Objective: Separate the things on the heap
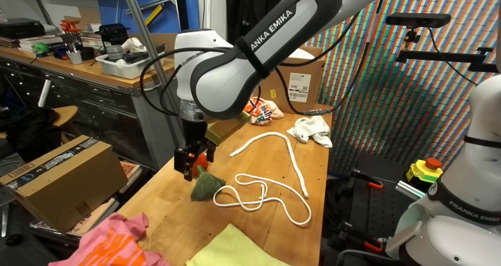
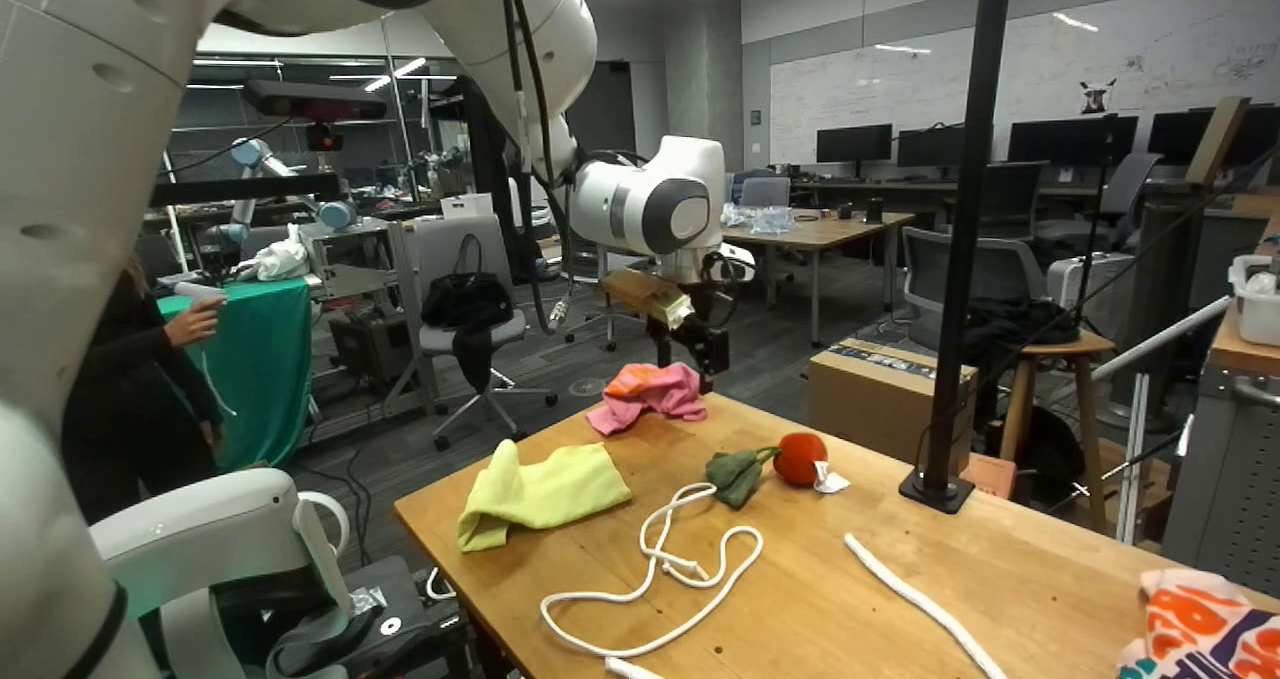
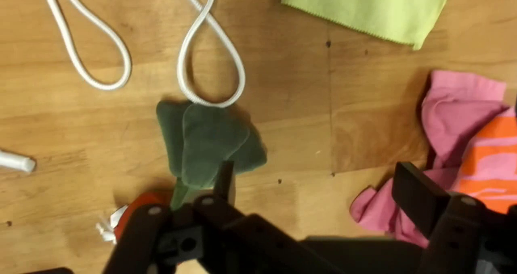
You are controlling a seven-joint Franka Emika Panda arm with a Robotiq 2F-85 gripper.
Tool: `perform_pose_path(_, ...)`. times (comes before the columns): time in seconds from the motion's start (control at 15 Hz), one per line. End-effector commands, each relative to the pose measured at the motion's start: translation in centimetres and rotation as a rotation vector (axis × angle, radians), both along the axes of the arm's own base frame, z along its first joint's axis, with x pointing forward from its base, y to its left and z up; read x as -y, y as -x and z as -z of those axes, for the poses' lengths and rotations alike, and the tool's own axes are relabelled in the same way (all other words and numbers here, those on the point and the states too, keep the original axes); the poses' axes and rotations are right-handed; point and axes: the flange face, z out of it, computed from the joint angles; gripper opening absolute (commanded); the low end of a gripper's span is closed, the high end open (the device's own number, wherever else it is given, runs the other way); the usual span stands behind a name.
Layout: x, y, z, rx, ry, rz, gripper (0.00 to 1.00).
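A wooden bench point(image 1: 262, 156) stands with one long edge facing the robot base point(image 1: 450, 234). At one short edge sits a labelled cardboard box point(image 1: 300, 87). A thick white rope point(image 1: 290, 150) curves across the bench top, one end near the base-side edge; a thinner white rope point(image 2: 687, 566) lies looped and knotted near that end. The yellow-green cloth point(image 2: 548, 489), one fold standing up, rests near the corner where the opposite short edge meets the base-side edge; the pink cloth point(image 2: 655, 399) lies by that short edge's other corner. The orange-patterned cloth point(image 1: 262, 111) lies crumpled just in front of the box, the white cloth point(image 1: 311, 129) near the box at the base-side edge. The pincer point(image 3: 316, 171) hangs above the bench, its jaws wide apart, bare wood showing between them in the wrist view. The red-and-green lump point(image 2: 742, 471) lies near the long edge away from the base, its green part touching a loop of the thinner rope
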Motion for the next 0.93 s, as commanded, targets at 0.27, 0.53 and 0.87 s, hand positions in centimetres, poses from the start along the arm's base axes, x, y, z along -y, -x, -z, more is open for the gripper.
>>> perform_pose_path(0.27,1.4,-2.5,3.4,0.106,0.084,0.106,1.0)
perform_pose_path(0.53,2.1,-4.0,5.5,0.122,0.108,0.147,1.0)
perform_pose_path(0.87,3.3,-6.9,6.2,0.187,0.1,0.225,1.0)
